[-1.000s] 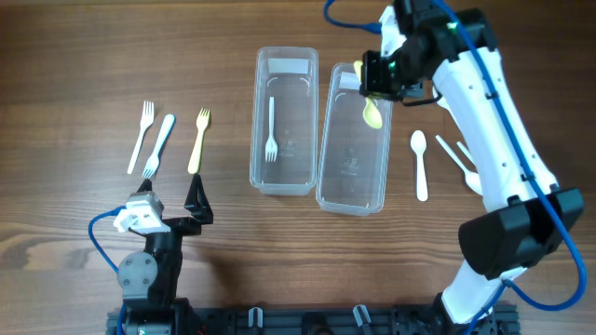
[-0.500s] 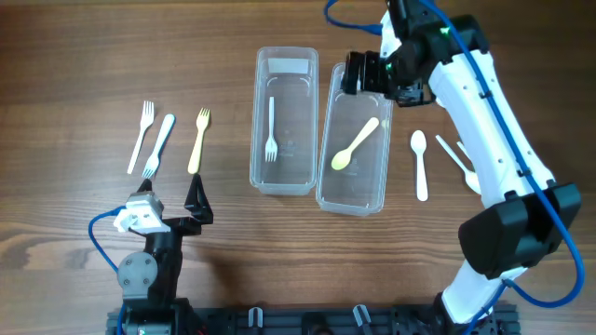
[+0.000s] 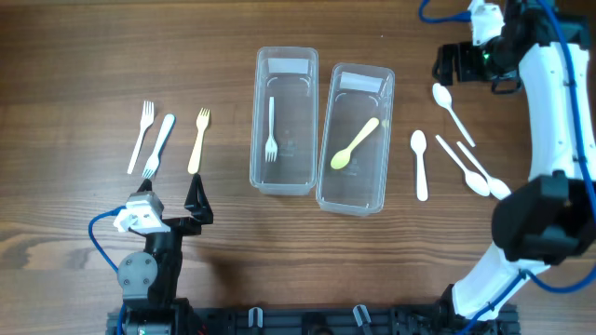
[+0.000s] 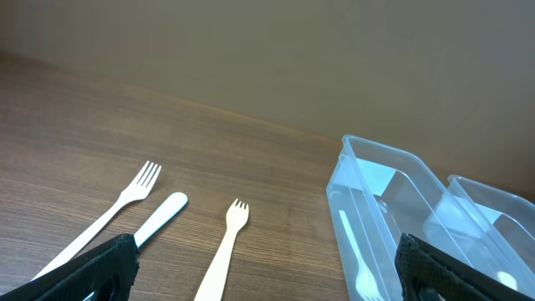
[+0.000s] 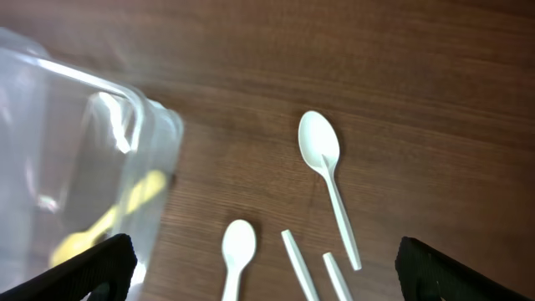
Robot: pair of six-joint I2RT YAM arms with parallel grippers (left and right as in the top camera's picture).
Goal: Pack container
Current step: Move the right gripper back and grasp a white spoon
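Note:
Two clear containers stand side by side mid-table. The left container (image 3: 258, 121) (image 4: 344, 196) holds a white fork (image 3: 271, 130). A yellow spoon (image 3: 355, 144) (image 5: 109, 221) lies loose in the right container (image 3: 386, 140) (image 5: 142, 117). My right gripper (image 3: 450, 63) (image 5: 267, 280) hangs open and empty at the far right, over white spoons (image 3: 452, 112) (image 5: 322, 155). My left gripper (image 3: 172, 200) (image 4: 263, 284) rests open and empty near the front left, in front of a yellow fork (image 3: 198, 140) (image 4: 221, 259).
Two white forks (image 3: 141, 136) (image 3: 158, 145) lie left of the yellow fork. More white spoons (image 3: 420, 163) (image 3: 466, 167) lie right of the containers, under the right arm. Bare wood table surrounds them.
My right gripper opened and let the yellow spoon fall into the right container. It then swung right and back to above the white spoons. The left arm stayed still.

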